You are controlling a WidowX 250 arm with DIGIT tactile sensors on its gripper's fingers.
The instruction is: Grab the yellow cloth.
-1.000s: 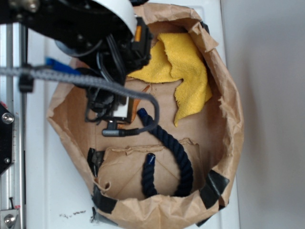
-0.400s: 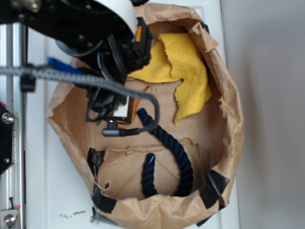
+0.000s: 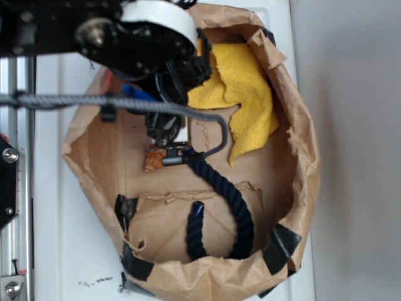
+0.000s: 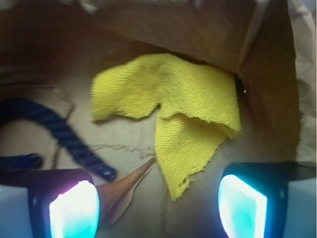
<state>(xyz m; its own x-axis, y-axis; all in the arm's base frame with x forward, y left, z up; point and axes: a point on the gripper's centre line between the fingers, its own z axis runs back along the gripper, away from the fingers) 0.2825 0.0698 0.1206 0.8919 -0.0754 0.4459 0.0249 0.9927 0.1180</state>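
- Wrist view: pincer point(image 4: 157, 208) open and empty, pads spread wide.
- Yellow cloth point(image 4: 183, 106) lies ahead, between the pads' lines, its ragged lower corner nearest.
- Navy rope point(image 4: 59, 131) lies ahead-left, apart from the cloth.

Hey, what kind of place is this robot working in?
Probably a lab test setup: a taped brown paper bag used as a bin on a white surface, holding a yellow cloth, navy rope and small seashell.
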